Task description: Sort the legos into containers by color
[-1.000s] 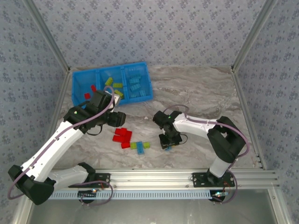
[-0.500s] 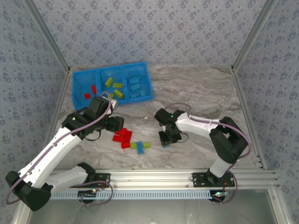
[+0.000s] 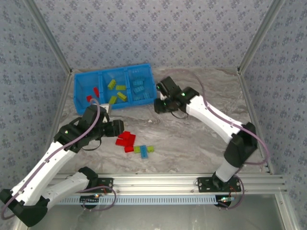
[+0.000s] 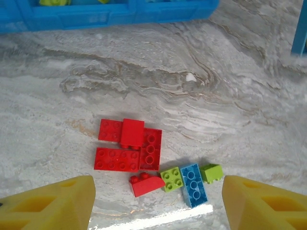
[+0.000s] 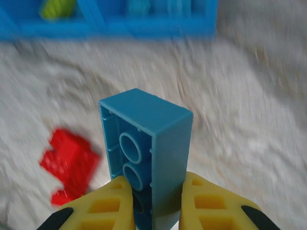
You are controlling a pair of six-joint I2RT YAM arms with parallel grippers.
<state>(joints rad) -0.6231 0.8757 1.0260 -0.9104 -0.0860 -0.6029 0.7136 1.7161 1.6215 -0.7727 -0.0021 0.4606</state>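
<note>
Your right gripper (image 5: 152, 191) pinches the sidewalls of the stiff, probably slick blue brick (image 5: 144, 129) just beside the tray (image 3: 82, 84); left gripper (image 4: 158, 201) stands open.

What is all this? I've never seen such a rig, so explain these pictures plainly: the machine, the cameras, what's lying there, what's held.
It is a robot with two arms bolted to a table. One picture looks down from above and behind them; the other two come from a camera on each wrist. A blue tray with three compartments holds sorted bricks. Loose on the table lie red bricks, two green bricks and a loose blue brick. The left gripper hangs open above them, holding nothing. The right gripper is shut on a held blue brick, beside the tray.
</note>
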